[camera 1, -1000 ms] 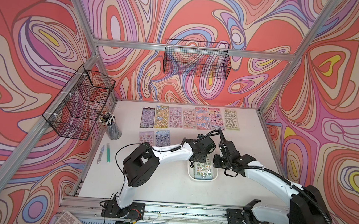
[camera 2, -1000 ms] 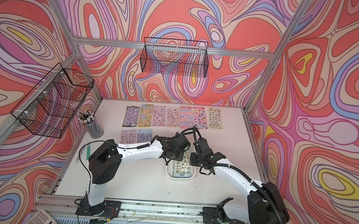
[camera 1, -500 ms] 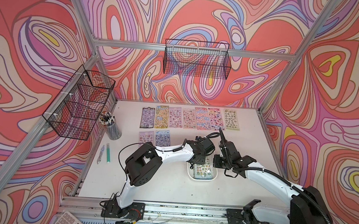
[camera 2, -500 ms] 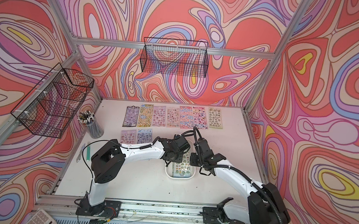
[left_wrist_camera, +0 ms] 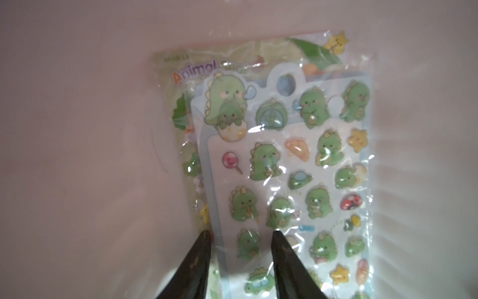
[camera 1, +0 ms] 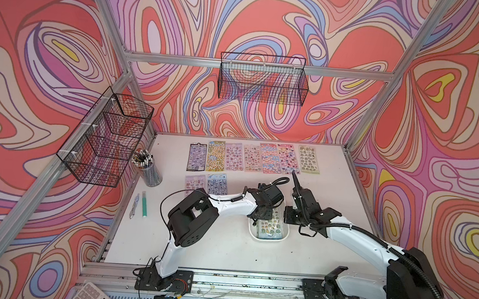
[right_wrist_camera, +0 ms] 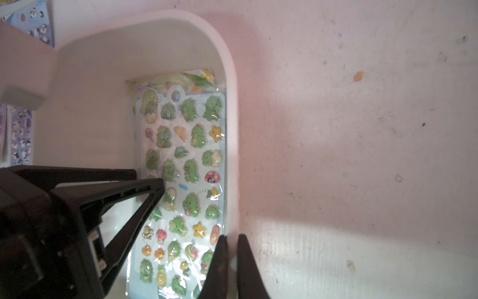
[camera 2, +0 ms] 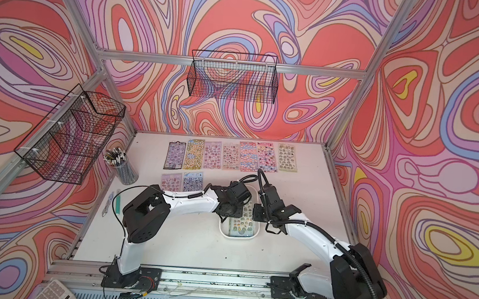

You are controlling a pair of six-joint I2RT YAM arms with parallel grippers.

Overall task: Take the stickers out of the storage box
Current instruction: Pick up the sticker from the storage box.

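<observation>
The white storage box [camera 1: 267, 239] [camera 2: 237, 237] lies front-centre on the table. Inside it lie the stickers [camera 1: 270, 227] [left_wrist_camera: 297, 168] [right_wrist_camera: 186, 168]: a green-dinosaur sheet on top of an "Animal" sheet. My left gripper [left_wrist_camera: 241, 234] is down in the box, open, its tips either side of the top sheet's long edge. My right gripper [right_wrist_camera: 232, 236] is shut on the box's side wall [right_wrist_camera: 230, 77]. More sticker sheets [camera 1: 253, 158] lie in a row at the back of the table, and two [camera 1: 206, 183] lie nearer.
A pencil cup [camera 1: 148, 172], a green pen [camera 1: 144, 204] and a small cutter [camera 1: 134, 206] are along the table's left side. Black wire baskets hang on the back wall [camera 1: 263, 79] and the left wall [camera 1: 107, 137]. A calculator [camera 1: 92, 296] lies below the front rail.
The left arm has shifted slightly towards the box. The right gripper has kept its hold on the box wall.
</observation>
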